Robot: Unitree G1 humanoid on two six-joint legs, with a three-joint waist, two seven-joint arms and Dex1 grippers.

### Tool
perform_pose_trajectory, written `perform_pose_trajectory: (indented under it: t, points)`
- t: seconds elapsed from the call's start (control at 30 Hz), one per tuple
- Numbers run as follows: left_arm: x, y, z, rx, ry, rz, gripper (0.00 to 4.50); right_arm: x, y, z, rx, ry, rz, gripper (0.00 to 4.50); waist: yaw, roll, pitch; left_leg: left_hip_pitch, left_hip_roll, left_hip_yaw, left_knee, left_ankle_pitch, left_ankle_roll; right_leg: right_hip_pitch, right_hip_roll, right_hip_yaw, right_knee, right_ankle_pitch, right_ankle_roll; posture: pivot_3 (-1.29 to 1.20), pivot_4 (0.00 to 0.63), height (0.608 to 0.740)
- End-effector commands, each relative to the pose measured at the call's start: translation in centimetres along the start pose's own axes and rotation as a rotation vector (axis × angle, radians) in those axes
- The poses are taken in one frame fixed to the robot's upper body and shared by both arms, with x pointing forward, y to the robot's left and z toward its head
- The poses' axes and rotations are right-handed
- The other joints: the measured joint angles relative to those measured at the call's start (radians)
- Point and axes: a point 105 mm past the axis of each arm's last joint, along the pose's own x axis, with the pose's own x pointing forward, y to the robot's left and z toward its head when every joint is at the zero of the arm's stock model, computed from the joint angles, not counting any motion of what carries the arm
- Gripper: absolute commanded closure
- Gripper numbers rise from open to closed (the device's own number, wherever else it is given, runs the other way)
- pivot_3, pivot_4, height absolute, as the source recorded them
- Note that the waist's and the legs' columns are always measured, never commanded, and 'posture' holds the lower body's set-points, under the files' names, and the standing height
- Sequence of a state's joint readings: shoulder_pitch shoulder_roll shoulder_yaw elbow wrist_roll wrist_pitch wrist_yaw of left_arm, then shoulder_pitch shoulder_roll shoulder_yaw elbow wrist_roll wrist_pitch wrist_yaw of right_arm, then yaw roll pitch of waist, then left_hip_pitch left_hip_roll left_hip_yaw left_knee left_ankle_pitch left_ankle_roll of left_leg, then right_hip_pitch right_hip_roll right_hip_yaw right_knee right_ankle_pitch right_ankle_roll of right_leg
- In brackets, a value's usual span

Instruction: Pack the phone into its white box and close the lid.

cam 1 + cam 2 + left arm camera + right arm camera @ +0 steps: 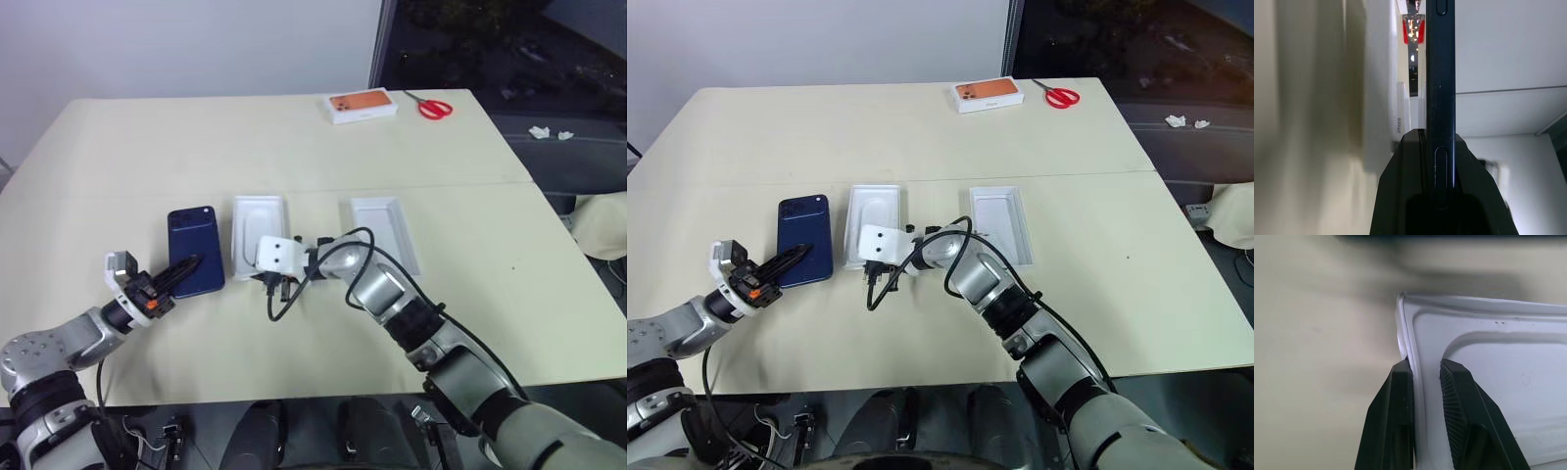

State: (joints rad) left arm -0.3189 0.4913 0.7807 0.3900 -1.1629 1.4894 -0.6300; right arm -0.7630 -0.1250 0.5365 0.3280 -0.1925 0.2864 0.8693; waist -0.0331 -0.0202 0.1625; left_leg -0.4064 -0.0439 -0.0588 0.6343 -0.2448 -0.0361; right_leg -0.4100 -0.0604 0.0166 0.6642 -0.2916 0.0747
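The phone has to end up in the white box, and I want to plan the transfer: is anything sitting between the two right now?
Nothing visible does. The phone, its near end clamped by the left pincer, lies right beside the white box, bare table between them. The right pincer straddles the box's wall at its near end.

Beige table (294, 137) (white wall (186, 44) behind).

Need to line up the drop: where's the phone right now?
In the head views, the phone is on the robot's left, pinched at its near edge by the left gripper, just left of the white box.
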Motion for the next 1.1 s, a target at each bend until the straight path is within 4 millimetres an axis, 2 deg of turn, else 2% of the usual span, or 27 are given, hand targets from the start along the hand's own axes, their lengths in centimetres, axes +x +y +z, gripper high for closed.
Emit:
perform_pose_trajectory:
  t: [0.03,0.07,0.2,0.23,0.33,0.4,0.5,0.57,0.67,0.9,1.1]
  points:
    - [0.0,-1.7,0.9,0.056,-0.02,-0.06,4.5,-0.4,-0.5,0.7,0.028,-0.021,0.007,3.09,-0.004,0.0,0.0,0.0,0.0,0.0,0.0,0.0,0.0,0.0,0.0,0.0,0.0,0.0,0.0,0.0,0.15,0.74]
    - [0.0,-1.8,1.0,0.059,-0.022,-0.059,4.5,-0.4,-0.4,0.6,0.023,-0.014,0.009,2.71,-0.006,0.0,0.0,0.0,0.0,0.0,0.0,0.0,0.0,0.0,0.0,0.0,0.0,0.0,0.0,0.0,0.15,0.74]
    - [0.0,-1.9,1.1,0.063,-0.023,-0.059,4.5,-0.5,-0.5,0.7,0.004,-0.011,0.0,0.56,-0.009,0.0,0.0,0.0,0.001,0.0,-0.001,0.0,0.0,0.0,0.0,0.0,0.0,0.0,0.0,0.0,0.15,0.74]
    - [0.1,-1.9,1.1,0.071,-0.022,-0.057,4.5,-0.8,-0.3,1.4,-0.005,-0.043,0.021,0.11,-0.009,0.0,0.0,0.0,0.001,0.0,-0.001,0.0,0.0,-0.001,0.001,0.0,0.0,0.0,0.0,0.0,0.15,0.74]
    - [0.9,-2.0,1.2,0.096,-0.018,-0.05,4.5,-2.6,-0.4,3.6,0.088,-0.166,0.053,0.11,-0.009,0.0,0.0,0.0,0.001,0.0,-0.001,0.0,0.0,-0.001,0.001,0.0,0.0,0.0,0.0,0.0,0.15,0.74]
    - [1.7,-2.2,1.1,0.117,-0.004,-0.052,4.5,-4.0,-1.1,4.1,0.105,-0.206,0.044,0.11,-0.008,0.0,0.0,0.0,0.001,0.0,-0.001,0.0,0.001,-0.001,0.001,0.0,0.0,0.0,0.0,0.0,0.15,0.74]
    - [4.0,-2.4,0.9,0.164,0.019,-0.048,4.5,-6.6,-2.9,3.0,0.172,-0.214,-0.001,0.11,0.008,0.0,0.0,0.0,0.001,-0.001,0.0,-0.003,0.006,0.0,0.0,-0.001,0.0,0.0,0.0,0.0,0.15,0.74]
    - [4.9,-2.1,1.1,0.182,0.018,-0.027,4.5,-7.5,-3.6,2.2,0.197,-0.201,-0.032,0.11,0.017,0.0,0.0,0.0,0.0,-0.001,0.001,-0.004,0.007,0.001,0.0,-0.001,0.0,0.0,0.0,0.0,0.15,0.74]
    - [7.7,-1.3,0.2,0.216,0.098,0.018,4.5,-9.2,-5.0,-0.1,0.212,-0.138,-0.108,0.11,0.019,0.0,0.0,-0.001,0.0,0.0,0.001,-0.004,0.007,0.0,0.0,-0.001,-0.001,0.0,0.0,0.0,0.15,0.74]
    - [10.6,-0.1,-0.5,0.241,0.177,0.057,4.5,-9.1,-4.5,-0.4,0.204,-0.119,-0.123,0.11,0.005,0.0,0.0,-0.001,0.001,0.001,0.0,-0.004,0.006,-0.002,0.001,0.0,0.0,0.0,0.0,0.0,0.15,0.74]
    - [10.7,0.3,-0.5,0.225,0.202,0.06,4.5,-9.4,-4.6,-0.7,0.215,-0.115,-0.154,0.11,0.0,0.0,0.0,-0.001,0.001,0.001,0.001,-0.003,0.006,-0.001,0.002,-0.001,0.001,0.0,0.0,0.0,0.15,0.74]
